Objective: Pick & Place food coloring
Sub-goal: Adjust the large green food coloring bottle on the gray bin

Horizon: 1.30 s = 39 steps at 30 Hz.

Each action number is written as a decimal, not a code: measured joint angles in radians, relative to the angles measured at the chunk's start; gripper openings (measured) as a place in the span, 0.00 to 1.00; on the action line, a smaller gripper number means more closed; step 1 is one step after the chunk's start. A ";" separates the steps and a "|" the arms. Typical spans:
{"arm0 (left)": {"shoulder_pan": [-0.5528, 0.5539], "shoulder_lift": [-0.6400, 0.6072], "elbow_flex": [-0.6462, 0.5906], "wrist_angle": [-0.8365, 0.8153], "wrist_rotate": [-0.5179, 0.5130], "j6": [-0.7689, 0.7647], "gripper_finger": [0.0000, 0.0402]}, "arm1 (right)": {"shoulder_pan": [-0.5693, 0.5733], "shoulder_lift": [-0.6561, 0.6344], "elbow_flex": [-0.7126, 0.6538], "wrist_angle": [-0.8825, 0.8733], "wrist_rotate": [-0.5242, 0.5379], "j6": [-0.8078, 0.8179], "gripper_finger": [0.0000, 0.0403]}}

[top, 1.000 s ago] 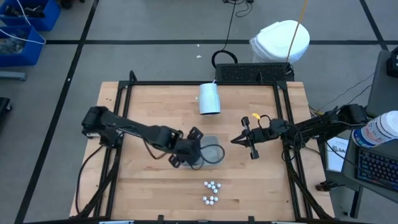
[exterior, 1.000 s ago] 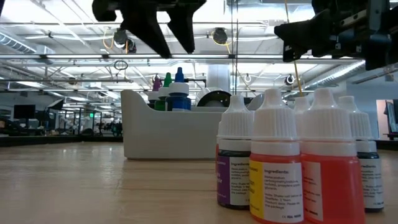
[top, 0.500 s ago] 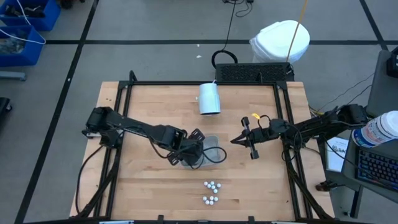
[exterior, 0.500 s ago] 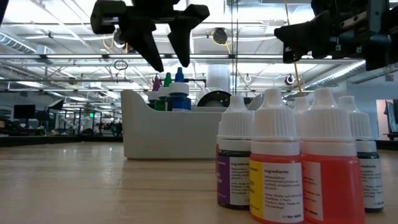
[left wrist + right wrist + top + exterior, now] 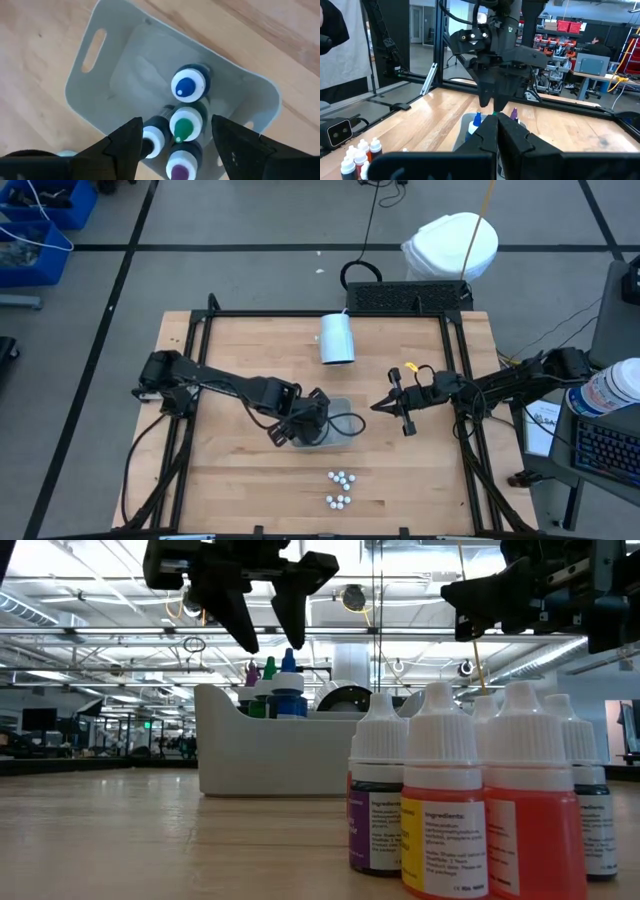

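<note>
A grey handled bin (image 5: 343, 413) stands mid-table and holds food coloring bottles with blue (image 5: 188, 86), green (image 5: 185, 125) and purple (image 5: 179, 168) tips, plus one white-capped bottle (image 5: 156, 140). My left gripper (image 5: 176, 120) hangs open just above them, pointing steeply down, a finger on either side of the green-tipped bottle and touching nothing. In the low view its fingertips (image 5: 272, 645) sit at about the height of the bottle tips (image 5: 288, 665). More food coloring bottles (image 5: 340, 489) stand in two small clusters near the front edge. My right gripper (image 5: 378, 407) hovers shut, right of the bin.
A large white cup (image 5: 337, 338) lies on its side toward the far edge. The front clusters of bottles (image 5: 470, 810) fill the low view's right foreground. A black frame (image 5: 452, 380) borders the tabletop. Bare wood lies left of the bin.
My left gripper has rolled about its own axis over the bin and sunk a little toward the bottles, its fingers staying apart. The right arm, the bin and the bottles have kept still.
</note>
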State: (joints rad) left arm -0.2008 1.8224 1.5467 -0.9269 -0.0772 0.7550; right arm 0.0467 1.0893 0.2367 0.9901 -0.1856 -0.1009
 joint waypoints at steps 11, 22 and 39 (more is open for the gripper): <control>0.004 0.045 -0.002 0.004 0.005 0.052 0.56 | 0.000 0.000 0.000 0.000 0.001 0.006 0.00; 0.004 0.079 -0.002 -0.013 -0.002 0.063 0.56 | 0.000 0.000 0.000 -0.004 0.001 0.009 0.00; 0.018 0.094 -0.001 -0.012 0.024 0.063 0.56 | 0.000 0.000 0.001 -0.006 0.001 0.005 0.00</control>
State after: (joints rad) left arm -0.1833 1.9160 1.5455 -0.9389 -0.0532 0.8177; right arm 0.0467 1.0897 0.2375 0.9846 -0.1848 -0.0957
